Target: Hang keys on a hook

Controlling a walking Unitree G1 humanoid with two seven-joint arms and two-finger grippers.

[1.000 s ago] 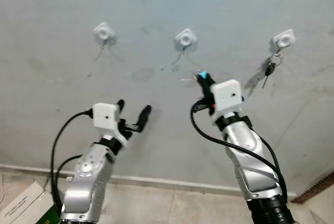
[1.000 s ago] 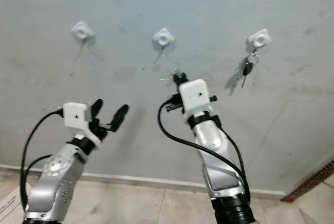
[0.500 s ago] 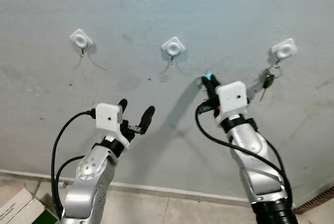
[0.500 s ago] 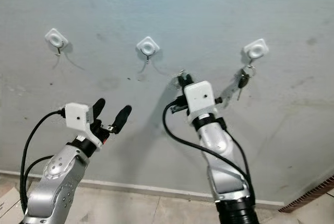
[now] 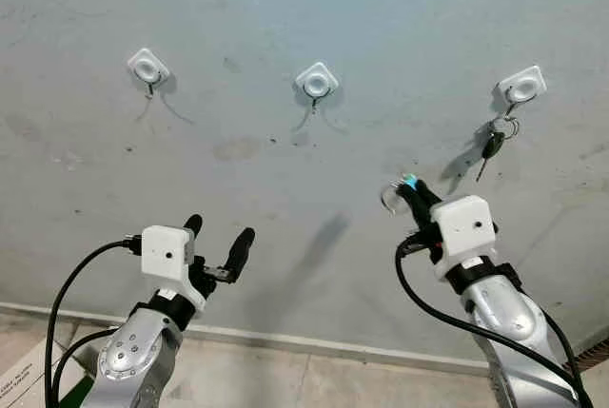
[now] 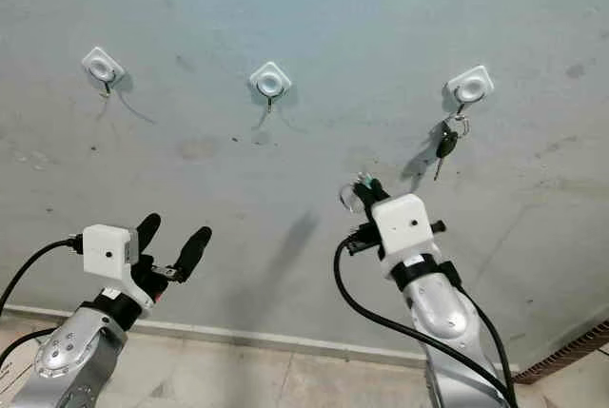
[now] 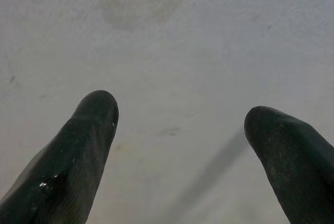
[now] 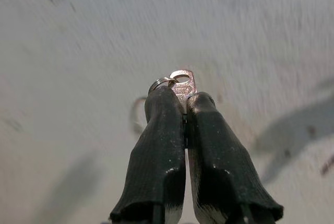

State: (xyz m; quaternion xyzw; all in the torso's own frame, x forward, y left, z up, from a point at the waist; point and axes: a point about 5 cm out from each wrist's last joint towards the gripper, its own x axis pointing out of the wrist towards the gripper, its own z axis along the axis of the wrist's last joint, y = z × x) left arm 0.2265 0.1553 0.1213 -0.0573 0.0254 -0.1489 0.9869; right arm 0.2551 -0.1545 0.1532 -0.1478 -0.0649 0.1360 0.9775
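Three white hooks are fixed in a row on the grey wall: a left hook (image 5: 147,68), a middle hook (image 5: 316,81) and a right hook (image 5: 521,87). A bunch of keys with a black fob (image 5: 492,145) hangs from the right hook. My right gripper (image 5: 407,191) is shut on a silver key (image 8: 182,84) with a ring (image 5: 390,198), held below and between the middle and right hooks, apart from the wall hooks. My left gripper (image 5: 218,239) is open and holds nothing, lower left, pointing at bare wall.
The wall meets a tiled floor (image 5: 314,379) along a white skirting strip (image 5: 285,340). A cardboard box corner (image 5: 21,378) lies at the bottom left. A brown mat edge (image 6: 571,346) shows at the bottom right.
My right gripper with its key has dropped down and to the right, away from the middle hook. My left gripper has also come lower. The view has shifted slightly.
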